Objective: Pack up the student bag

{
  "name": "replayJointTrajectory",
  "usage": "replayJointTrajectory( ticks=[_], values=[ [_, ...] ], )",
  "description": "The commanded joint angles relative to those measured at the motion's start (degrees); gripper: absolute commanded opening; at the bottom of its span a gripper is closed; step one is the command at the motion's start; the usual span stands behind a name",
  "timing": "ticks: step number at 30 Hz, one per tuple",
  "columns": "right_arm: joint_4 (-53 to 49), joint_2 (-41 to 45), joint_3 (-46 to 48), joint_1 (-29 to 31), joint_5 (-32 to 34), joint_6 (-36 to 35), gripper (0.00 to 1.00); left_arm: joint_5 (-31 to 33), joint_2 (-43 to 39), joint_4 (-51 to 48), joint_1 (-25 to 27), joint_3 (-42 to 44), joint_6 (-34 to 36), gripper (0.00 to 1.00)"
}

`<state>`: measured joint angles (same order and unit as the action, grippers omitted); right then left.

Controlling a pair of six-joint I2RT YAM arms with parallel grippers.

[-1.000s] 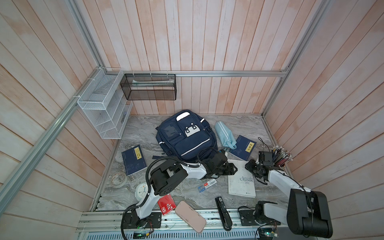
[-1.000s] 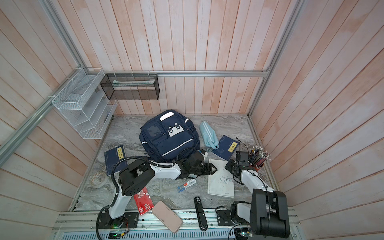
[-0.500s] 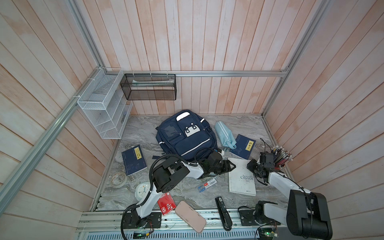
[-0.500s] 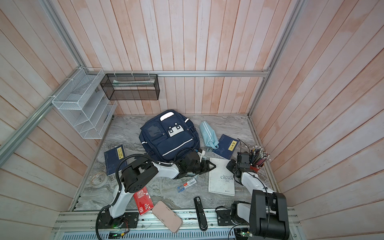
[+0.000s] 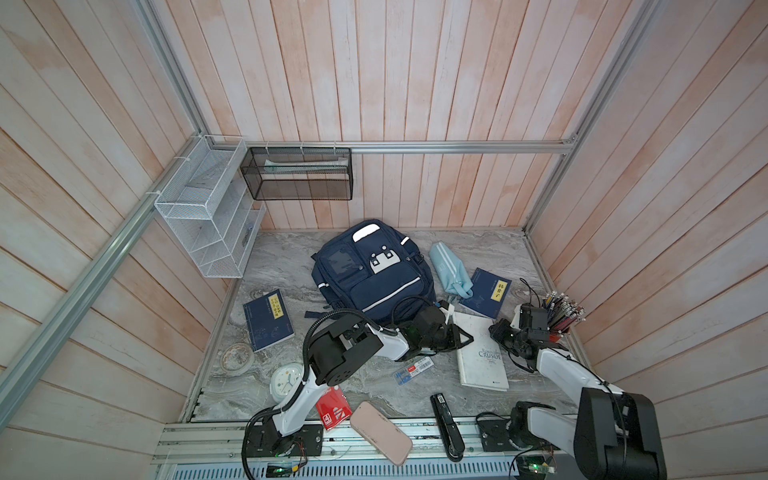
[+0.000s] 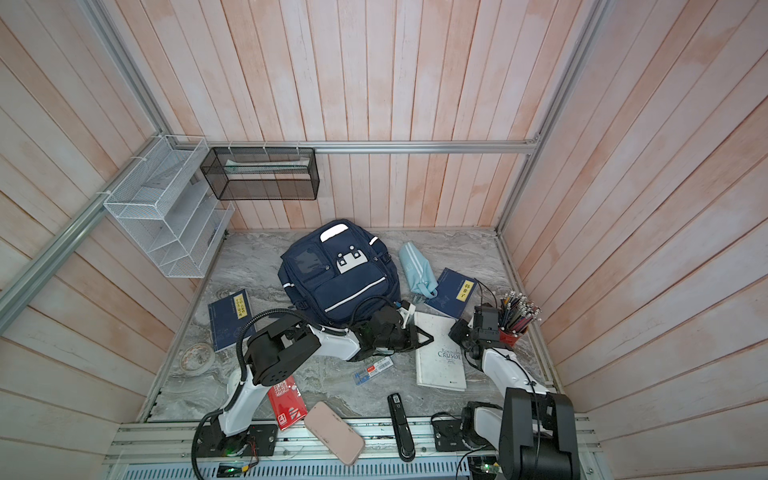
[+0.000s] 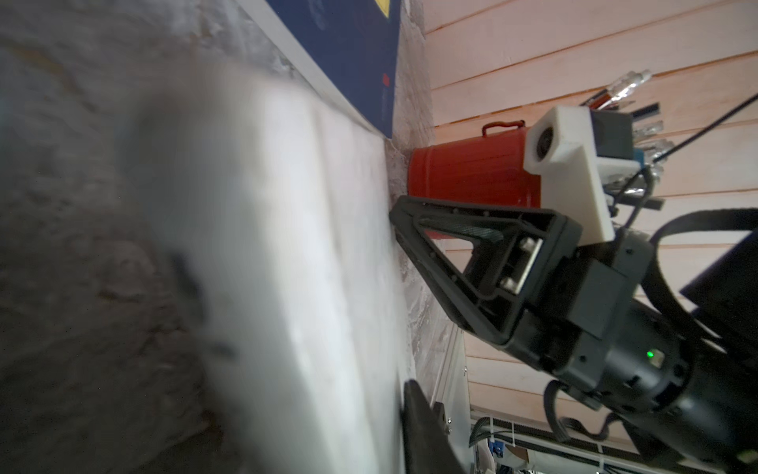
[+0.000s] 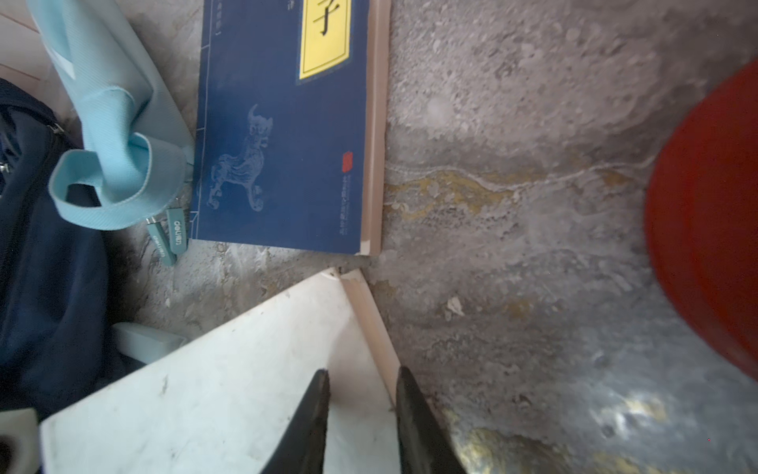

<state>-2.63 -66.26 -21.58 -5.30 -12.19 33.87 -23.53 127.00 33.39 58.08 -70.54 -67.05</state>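
Note:
The student bag [image 5: 374,278] [image 6: 340,278] lies flat at the back middle of the table, navy with white stripes. In front of it lies a white book [image 5: 482,361] [image 6: 440,361]. My left gripper [image 5: 467,338] [image 6: 430,338] is shut on the book's left edge. The left wrist view shows one finger [image 7: 418,410] against the blurred white book [image 7: 287,246]. My right gripper [image 5: 494,332] [image 8: 363,375] is open by a narrow gap. It straddles the right edge of the white book [image 8: 205,390] near its far corner.
A light-blue pouch [image 5: 449,270] and a blue book [image 5: 486,291] lie right of the bag. A red pencil cup [image 5: 561,320] stands behind my right gripper. Another blue book [image 5: 268,320], a clock [image 5: 286,376], a pen pack [image 5: 413,370] and a stapler [image 5: 444,424] lie in front.
My left jaws have closed at the white book's left edge. My right jaws have narrowed over its right edge. Both arms have hardly shifted.

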Motion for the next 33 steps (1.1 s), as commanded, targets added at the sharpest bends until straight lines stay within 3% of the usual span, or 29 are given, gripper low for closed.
replayJointTrajectory(
  ticks=[1, 2, 6, 9, 15, 20, 23, 26, 29, 31, 33],
  values=[
    [-10.5, -0.9, 2.6, 2.1, -7.2, 0.2, 0.03, -2.4, -2.7, 3.8, 1.7, -3.3, 6.2, 0.0],
    [-10.1, -0.1, 2.6, 2.1, -7.8, 0.1, 0.05, -2.4, -3.3, 2.7, 1.5, -3.6, 6.8, 0.0],
    [-9.6, 4.2, 0.8, 2.1, -9.4, -2.9, 0.44, -3.6, -7.3, 2.1, 0.0, -2.7, 7.7, 0.0],
    [-9.3, 8.1, -1.5, 1.8, -11.8, -4.9, 0.59, -3.9, -13.1, 1.8, -1.9, -0.3, 9.0, 0.0],
    [-3.3, 14.4, -2.8, 1.7, -18.0, -4.7, 0.82, -7.2, -23.2, 5.0, -6.5, 6.2, 8.9, 0.0],
    [6.0, 16.4, -2.5, 1.8, -33.1, -4.2, 0.84, -10.7, -26.7, 8.9, -8.2, 9.3, 8.4, 0.0],
    [12.3, 16.8, -1.5, 1.9, -39.7, -1.3, 0.82, -13.1, -26.5, 13.4, -8.3, 9.7, 6.9, 0.0],
    [14.2, 17.5, -1.6, 2.1, -42.6, -0.7, 0.72, -13.7, -26.2, 14.8, -8.5, 9.8, 6.8, 0.0],
    [14.7, 18.3, -1.5, 2.1, -44.9, -0.6, 0.44, -13.9, -25.7, 12.9, -8.9, 9.2, 7.7, 0.0],
    [14.8, 18.7, -1.2, 2.2, -45.1, -0.6, 0.17, -14.3, -25.0, 13.0, -9.7, 9.4, 7.1, 0.0],
    [15.0, 19.0, -1.0, 2.2, -45.5, -0.8, 0.0, -14.1, -24.5, 12.3, -10.4, 9.8, 7.1, 0.09]
  ],
)
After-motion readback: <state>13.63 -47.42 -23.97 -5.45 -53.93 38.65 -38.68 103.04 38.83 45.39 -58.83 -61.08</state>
